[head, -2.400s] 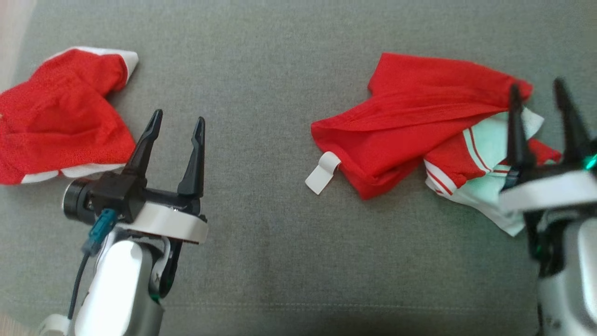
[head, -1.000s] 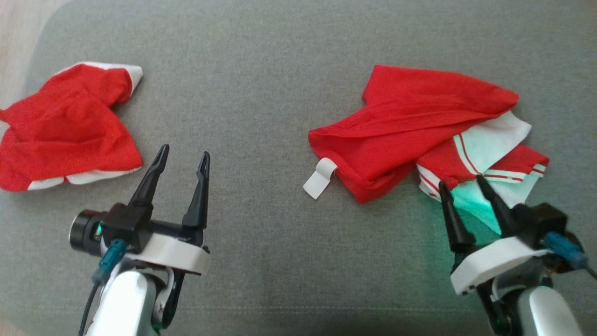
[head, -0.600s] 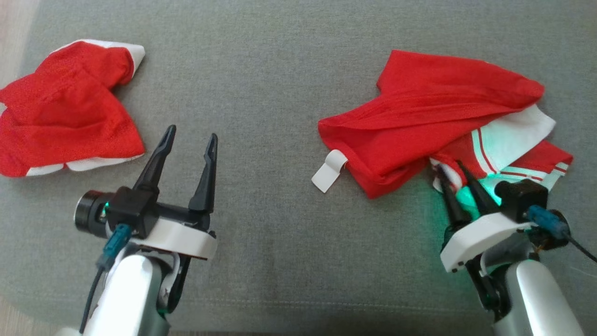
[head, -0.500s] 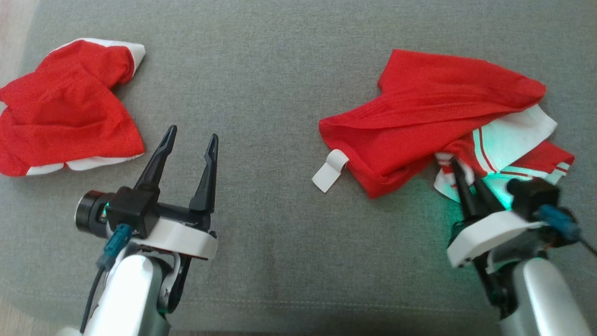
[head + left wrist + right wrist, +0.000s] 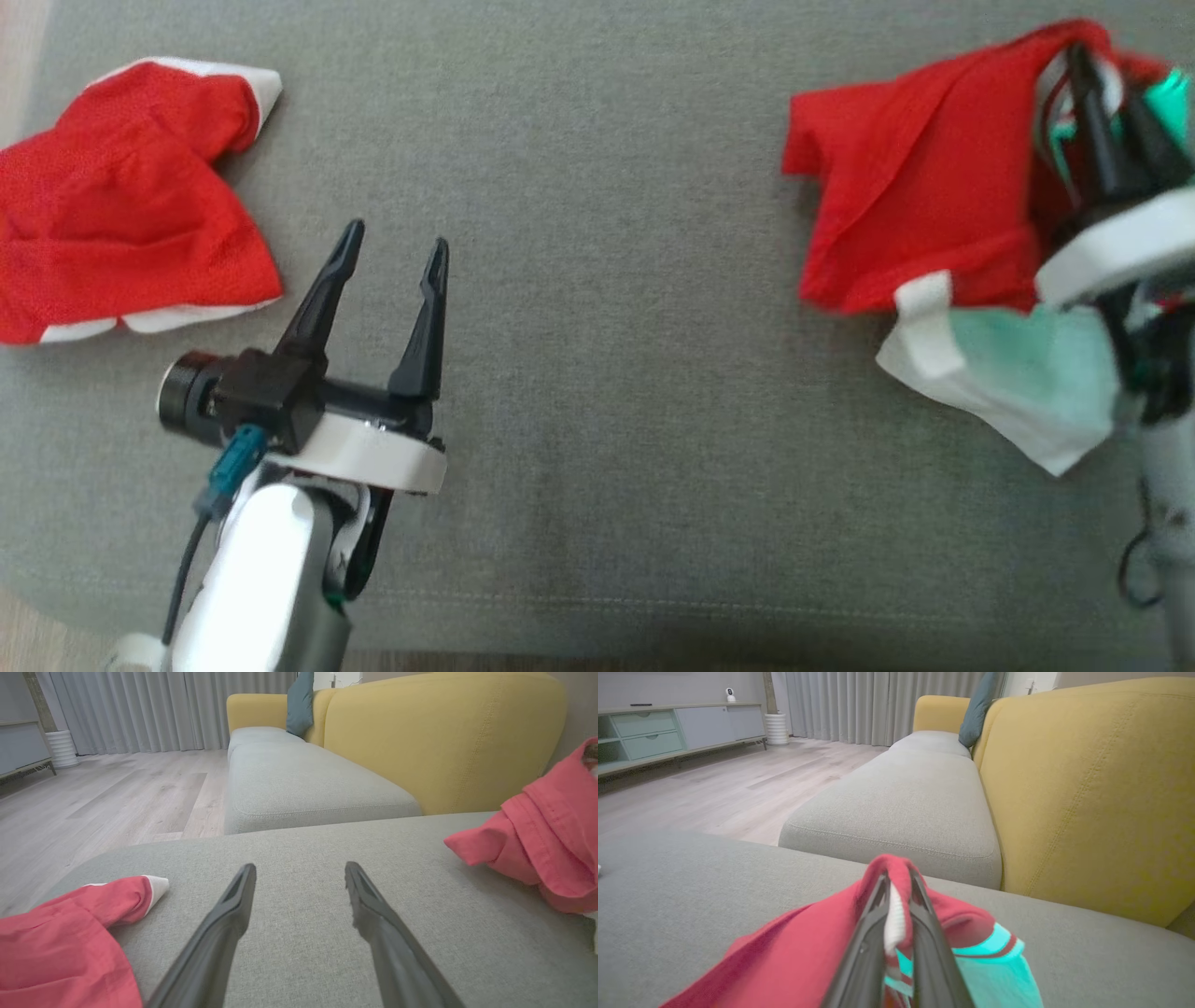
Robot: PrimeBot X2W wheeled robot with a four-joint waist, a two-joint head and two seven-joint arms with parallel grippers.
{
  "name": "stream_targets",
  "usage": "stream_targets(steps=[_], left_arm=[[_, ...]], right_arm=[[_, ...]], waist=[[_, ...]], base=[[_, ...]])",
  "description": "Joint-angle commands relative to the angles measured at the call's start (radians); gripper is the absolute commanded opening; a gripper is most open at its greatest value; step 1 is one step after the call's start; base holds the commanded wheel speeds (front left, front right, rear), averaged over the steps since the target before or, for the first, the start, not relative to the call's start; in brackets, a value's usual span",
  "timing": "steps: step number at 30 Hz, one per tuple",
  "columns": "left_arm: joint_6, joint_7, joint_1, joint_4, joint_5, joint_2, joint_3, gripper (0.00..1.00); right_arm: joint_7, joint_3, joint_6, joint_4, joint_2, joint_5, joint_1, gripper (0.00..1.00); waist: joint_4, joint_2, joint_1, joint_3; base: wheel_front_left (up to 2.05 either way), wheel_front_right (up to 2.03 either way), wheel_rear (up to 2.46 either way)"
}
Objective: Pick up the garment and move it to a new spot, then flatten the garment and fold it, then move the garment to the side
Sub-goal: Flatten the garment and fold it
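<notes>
Looking down at the grey seat cushion (image 5: 597,392), the red and white garment (image 5: 924,187) was found over the cushion's far right part, bunched up and pinched by the right tool (image 5: 1109,79). That tool was clamped tight on a fold of the fabric. Red cloth and a strip of white hem were squeezed between its two dark fingers (image 5: 865,947), which was seen best from the right wrist. The top of the garment was held up off the cushion, and the white lower bit was draped down toward the cushion's near edge. Whether that bit was touching the cushion couldn't be told. The left tool (image 5: 396,235) was parked over the cushion's near left part, spread wide with nothing in it. A second red garment (image 5: 121,215) was seen crumpled at the cushion's far left corner, well apart from the right tool. A yellow backrest (image 5: 1087,788) was spotted past the cushion's far side.
</notes>
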Motion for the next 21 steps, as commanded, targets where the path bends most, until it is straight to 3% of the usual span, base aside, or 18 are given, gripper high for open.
stream_targets(steps=[1, 8, 9, 10, 15, 21], left_arm=[[-0.003, -0.005, -0.047, -0.037, 0.000, 0.007, 0.032, 1.00], [-0.017, -0.005, -0.079, -0.034, 0.002, -0.011, 0.023, 1.00], [-0.018, -0.005, -0.083, -0.034, 0.002, -0.013, 0.022, 1.00], [-0.020, -0.005, -0.086, -0.032, 0.003, -0.015, 0.021, 1.00], [-0.025, -0.005, -0.085, -0.022, 0.009, -0.019, 0.027, 1.00], [-0.023, -0.005, -0.050, -0.010, 0.014, -0.010, 0.042, 1.00]], right_arm=[[0.000, 0.028, 0.004, 0.003, -0.033, 0.016, -0.056, 0.00], [-0.080, 0.085, 0.004, 0.275, -0.124, 0.067, -0.220, 0.00], [-0.100, 0.092, 0.004, 0.314, -0.129, 0.069, -0.236, 0.44], [-0.117, 0.096, 0.004, 0.354, -0.129, 0.074, -0.250, 0.96], [-0.232, 0.084, 0.004, 0.507, -0.106, 0.065, -0.279, 1.00], [-0.323, 0.028, 0.004, 0.469, -0.055, 0.062, -0.188, 1.00]], waist=[[0.013, 0.0000, -0.0001, 0.015], [0.047, 0.0000, -0.0001, 0.060], [0.050, 0.0000, -0.0001, 0.064], [0.052, 0.0000, -0.0001, 0.067], [0.045, 0.0000, -0.0001, 0.058], [0.022, 0.0000, -0.0001, 0.005]], base=[[0.00, 0.00, 0.00], [0.00, 0.00, 0.00], [0.00, 0.00, 0.00], [0.00, 0.00, 0.00], [0.00, 0.00, 0.00], [0.00, 0.00, 0.00]])
